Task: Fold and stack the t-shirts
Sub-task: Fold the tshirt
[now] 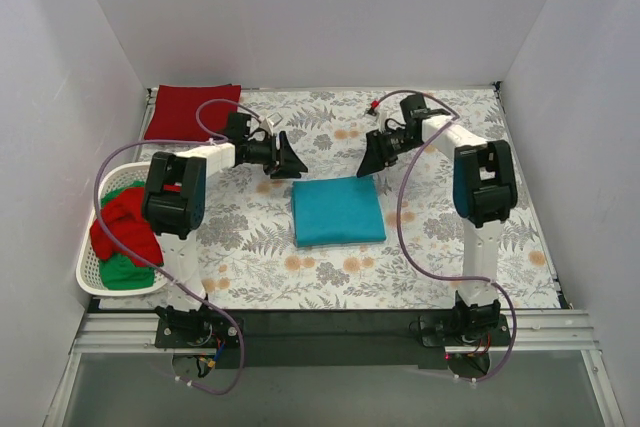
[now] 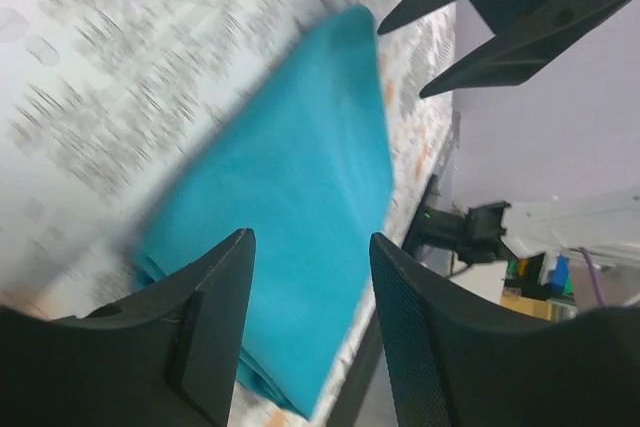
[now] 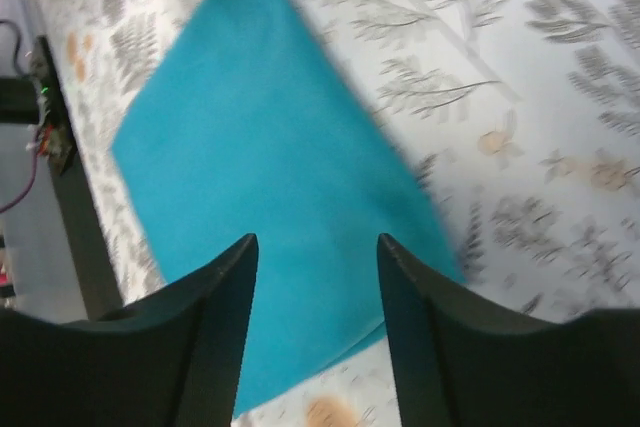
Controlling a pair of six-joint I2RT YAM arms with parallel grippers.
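Both pairs of jaws stand roughly half open with nothing between them. The left gripper point(image 2: 310, 242) and the right gripper point(image 3: 317, 242) each look down through their own gap at the teal t-shirt point(image 1: 338, 210) and appear clear of it, one near each of its far corners. That shirt lies folded into a flat, tidy rectangle in the middle of the floral tablecloth point(image 1: 450, 227), just on the near side of the two grippers. A dark red t-shirt point(image 1: 192, 112) lies folded flat in the far left corner, well apart from the teal one. By my reading two shirts are folded but not yet stacked, and putting one on the other is the likely step in hand. More work waits in the white laundry basket point(image 1: 85, 272) at the left edge, beside the left arm. A crumpled red t-shirt point(image 1: 125, 227) lies inside, with a green t-shirt point(image 1: 125, 269) beneath it; whether others lie under those I cannot tell. Between the teal shirt and the folded red one the cloth is bare, though the left arm's own forearm and looping cable cross that path.
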